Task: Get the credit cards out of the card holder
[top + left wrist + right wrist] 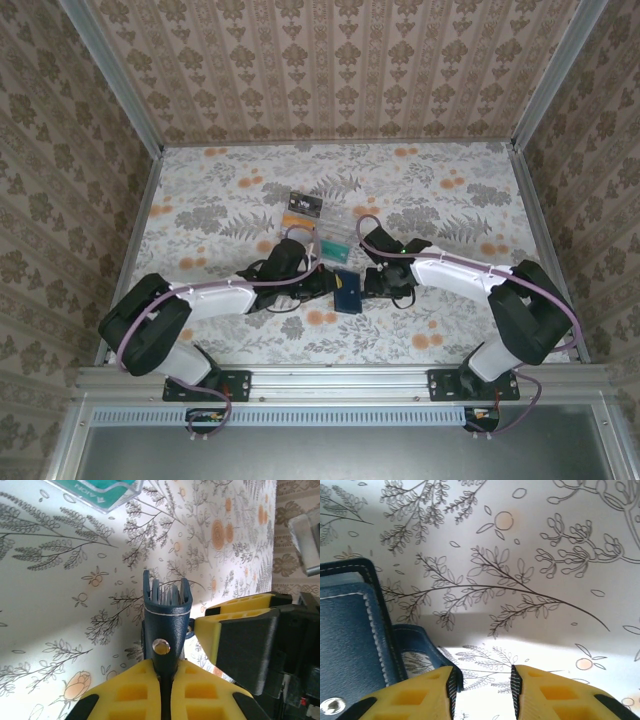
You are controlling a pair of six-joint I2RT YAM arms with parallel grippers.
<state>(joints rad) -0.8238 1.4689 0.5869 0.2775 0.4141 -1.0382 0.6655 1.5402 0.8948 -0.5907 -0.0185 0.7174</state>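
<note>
item: card holder (pixel 166 617), navy blue, grained, white stitching. we find it at the middle of the table, between the two arms, well towards the near edge. it is held up off the table, broad face up, clamped in the left gripper (pixel 166 669), whose yellow fingers are pressed tight on both its faces.

surroundings: a floral tablecloth (pixel 230 180) in grey leaves and orange blooms. three cards in a clear plastic case lie beyond the holder, apart from it: a black card (pixel 305 204), an orange-and-white striped card (pixel 296 222) just beside it, and a teal card (pixel 336 234) nearest the grippers. patterned walls (pixel 330 60) close in three sides, and a metal rail (pixel 340 378) runs along the near edge.

in the way: the right gripper (pixel 482 675) sits just beside the holder on its right. its fingers stand a little apart with bare cloth showing between them, grasping nothing. the closure tab (pixel 417 642) curls out close to one finger. whether they touch we cannot tell.

view against view: from above, the holder is a small dark rectangle in almost full view between both gripper heads. the left wrist camera gives it edge-on, with a metal snap stud (pixel 161 646) and thin ribs in its open mouth, cards or pocket leaves we cannot tell. the right wrist camera gives its broad stitched face.
</note>
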